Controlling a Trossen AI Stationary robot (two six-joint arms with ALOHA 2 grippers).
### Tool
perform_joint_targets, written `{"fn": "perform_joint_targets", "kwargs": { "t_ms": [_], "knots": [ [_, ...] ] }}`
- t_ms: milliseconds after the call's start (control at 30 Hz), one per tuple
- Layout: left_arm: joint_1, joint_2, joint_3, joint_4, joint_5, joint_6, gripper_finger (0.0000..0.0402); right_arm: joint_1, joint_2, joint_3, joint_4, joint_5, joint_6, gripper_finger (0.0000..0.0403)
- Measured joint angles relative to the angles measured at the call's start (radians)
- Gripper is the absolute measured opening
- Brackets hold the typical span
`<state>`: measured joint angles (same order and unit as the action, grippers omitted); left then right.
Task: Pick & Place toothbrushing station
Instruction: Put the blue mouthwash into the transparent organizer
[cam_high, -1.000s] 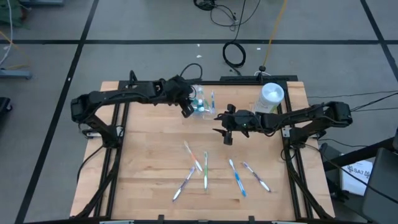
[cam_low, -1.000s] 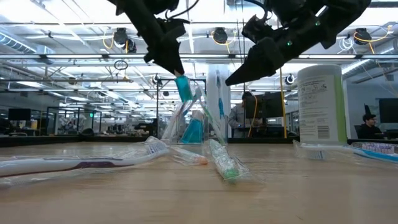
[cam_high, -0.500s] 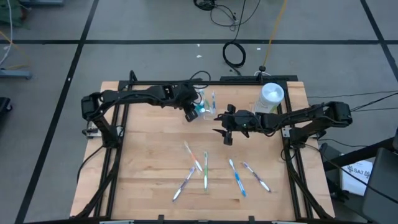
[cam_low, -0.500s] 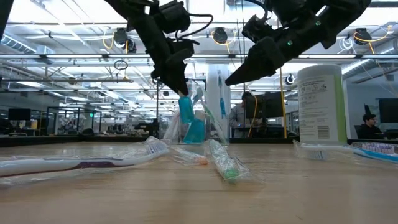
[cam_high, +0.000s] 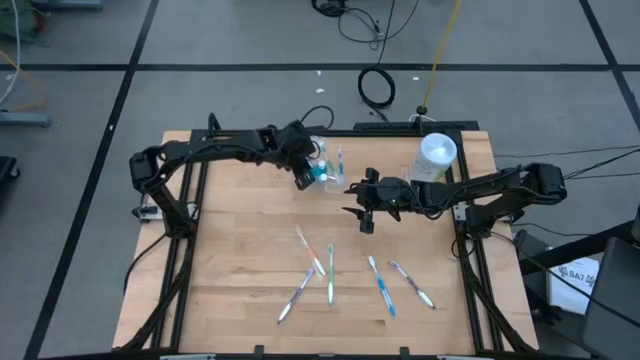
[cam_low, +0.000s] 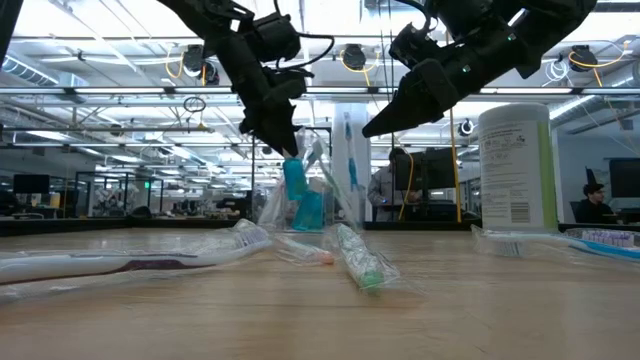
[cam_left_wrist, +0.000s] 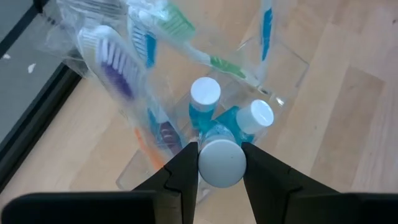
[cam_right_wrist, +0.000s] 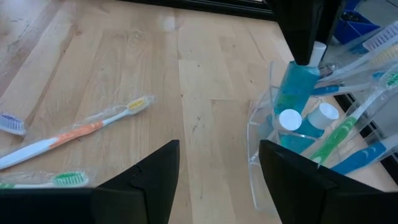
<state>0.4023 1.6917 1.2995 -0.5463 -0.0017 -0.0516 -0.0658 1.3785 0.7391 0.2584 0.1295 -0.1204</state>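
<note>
Wooden table (cam_high: 240, 270): you have wrapped toothbrushes (cam_high: 330, 273) lying loose on the near half, well apart from both arms.
Right gripper (cam_high: 366, 219): it hovers above bare board near the middle, fingers half open and holding nothing.
Left gripper (cam_left_wrist: 220, 163): its fingers are pinched on a teal tube (cam_low: 294, 177) by its white-capped end, poised directly over the clear holder (cam_right_wrist: 264, 149).
Holder: it stands toward the far edge, already crowded with two teal tubes and several upright wrapped brushes.
Canister (cam_high: 437, 156): white, at the far right, just beside the right arm.
Risk for you: the tube may land on the caps below and jam or topple out when released.
Second risk: pushing down could snag the wrappers or tip the light holder.
</note>
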Motion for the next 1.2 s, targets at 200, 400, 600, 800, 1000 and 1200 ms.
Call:
{"fn": "perform_joint_targets", "kwargs": {
  "t_ms": [200, 400, 600, 800, 1000, 1200],
  "knots": [
    [0.009, 0.003, 0.000, -0.008, 0.029, 0.028, 0.0113, 0.000, 0.000, 0.000, -0.001, 0.000, 0.000, 0.0212],
    [0.009, 0.004, 0.000, -0.013, 0.030, 0.062, 0.0114, 0.000, 0.000, 0.000, -0.001, 0.000, 0.000, 0.0212],
    [0.009, 0.005, 0.000, -0.013, 0.031, 0.077, 0.0159, 0.000, 0.000, 0.000, -0.001, 0.000, 0.000, 0.0212],
    [0.008, 0.005, 0.000, 0.002, 0.027, 0.077, 0.0218, 0.000, 0.000, 0.000, -0.001, 0.000, 0.000, 0.0212],
    [0.008, 0.000, 0.000, 0.024, 0.020, 0.073, 0.0238, 0.000, 0.000, 0.000, -0.002, 0.000, 0.000, 0.0212],
    [0.004, -0.055, 0.001, 0.013, 0.053, 0.077, 0.0239, 0.000, 0.000, 0.000, -0.002, 0.000, 0.000, 0.0212]
  ]
}}
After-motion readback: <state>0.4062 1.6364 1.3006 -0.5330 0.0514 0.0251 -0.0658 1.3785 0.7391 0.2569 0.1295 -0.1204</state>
